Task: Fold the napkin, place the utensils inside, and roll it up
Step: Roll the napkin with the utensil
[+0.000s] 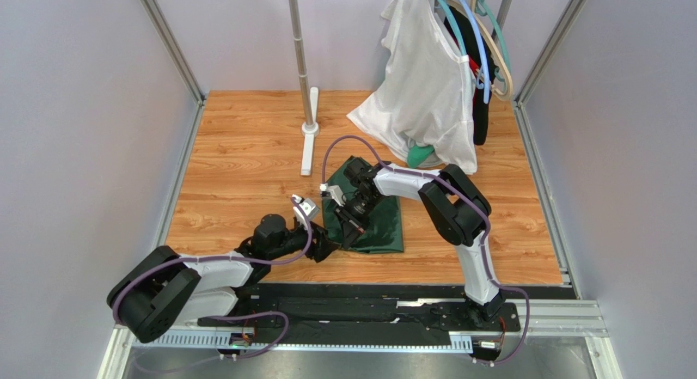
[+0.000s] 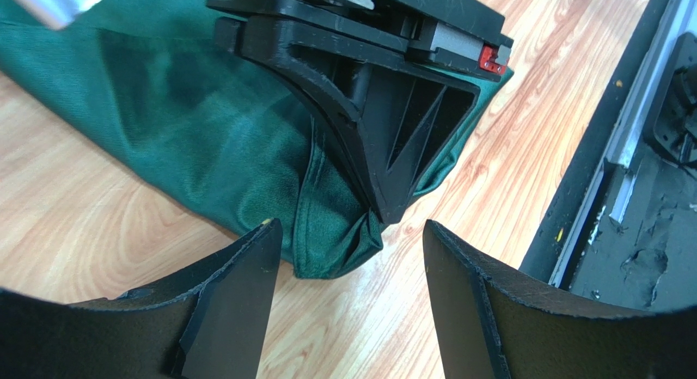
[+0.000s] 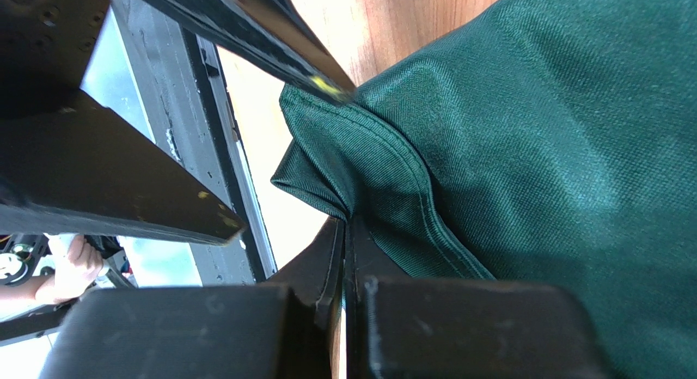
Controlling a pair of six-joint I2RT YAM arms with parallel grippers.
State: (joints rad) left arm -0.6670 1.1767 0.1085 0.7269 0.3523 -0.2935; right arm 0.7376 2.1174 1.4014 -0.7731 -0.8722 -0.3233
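Dark green napkin [image 1: 386, 230]: folded, laid on the wooden table [image 1: 237, 191] in front of the arms. Near corner is pinched, apparently by the hem, in the closed right gripper [image 3: 345, 232]. Left gripper [image 2: 350, 256]: jaws spread wide and empty, set just beside that corner.

The table [image 1: 245, 175] is a wood-grain surface walled on three sides. The napkin [image 1: 383, 224], dark green, lies folded near its centre. The right hand [image 1: 350, 225] is down over the near-left part of the napkin, its arm reaching in from the right. The left hand [image 1: 330, 248] sits low at the napkin's near-left corner, just beside the right hand. The left fingers are apart, the right fingers closed. At rear right a white garment [image 1: 425, 93] hangs on hangers [image 1: 484, 44], with a brighter green garment [image 1: 420, 156] beneath. An upright metal pole [image 1: 301, 60] stands at rear centre.
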